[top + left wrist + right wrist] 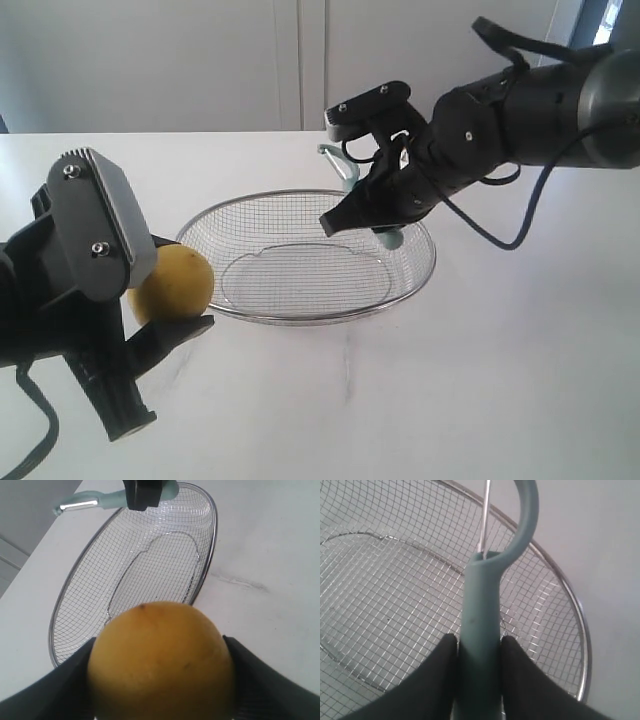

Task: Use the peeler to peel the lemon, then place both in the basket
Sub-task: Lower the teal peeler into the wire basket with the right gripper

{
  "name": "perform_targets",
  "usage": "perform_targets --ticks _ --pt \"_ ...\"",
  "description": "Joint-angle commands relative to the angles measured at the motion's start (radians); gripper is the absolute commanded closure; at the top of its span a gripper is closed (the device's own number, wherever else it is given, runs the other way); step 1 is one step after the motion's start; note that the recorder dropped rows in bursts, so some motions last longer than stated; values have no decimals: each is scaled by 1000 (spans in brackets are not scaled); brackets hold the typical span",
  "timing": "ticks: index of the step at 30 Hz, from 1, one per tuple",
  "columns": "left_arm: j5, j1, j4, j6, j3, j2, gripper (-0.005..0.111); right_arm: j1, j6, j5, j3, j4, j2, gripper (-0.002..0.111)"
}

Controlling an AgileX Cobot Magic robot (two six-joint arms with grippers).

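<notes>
**Both arms loaded: lemon on the left, peeler on the right, basket between**

Exterior view
- Left gripper (180,292) is clamped on the lemon (168,280), with one dark finger under it and one behind.
- The lemon sits outside the basket (300,317), just beside its left rim. No contact between the two is visible.
- Right gripper (352,202) is clenched on the peeler (343,165), over the right, far part of the basket.
- The peeler is tilted, head up and handle end down toward the mesh. Whether that end touches the wire cannot be told.
- The basket stands on the white table (450,380) with nothing inside it.

Left wrist view
- The lemon (160,660) fills the gap between the fingers (260,680). The skin is yellow and dimpled, with a small dark spot at the top.
- The basket rim (214,545) lies beyond the lemon.
- The peeler's metal blade (85,503) pokes out past the far rim.

Right wrist view
- Both fingers (437,675) press the teal handle of the peeler (480,620) from either side.
- The loop head and a thin metal rod extend past the fingertips.
- Basket mesh and rim (575,610) lie directly beneath.
</notes>
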Motion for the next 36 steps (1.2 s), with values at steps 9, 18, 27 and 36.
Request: perform_targets --ticks 9,18,27,36 --pt "-14 -2 -8 -12 4 -5 107 -3 3 -23 -7 52 71 108" --pt "-14 -2 -8 -12 4 -5 107 -3 -15 -26 -7 52 117 108" --pt "-14 -2 -8 -12 4 -5 107 -3 -23 -26 -7 52 139 105" --pt "-14 -2 -8 -12 4 -5 107 -3 -23 -20 -7 58 139 80"
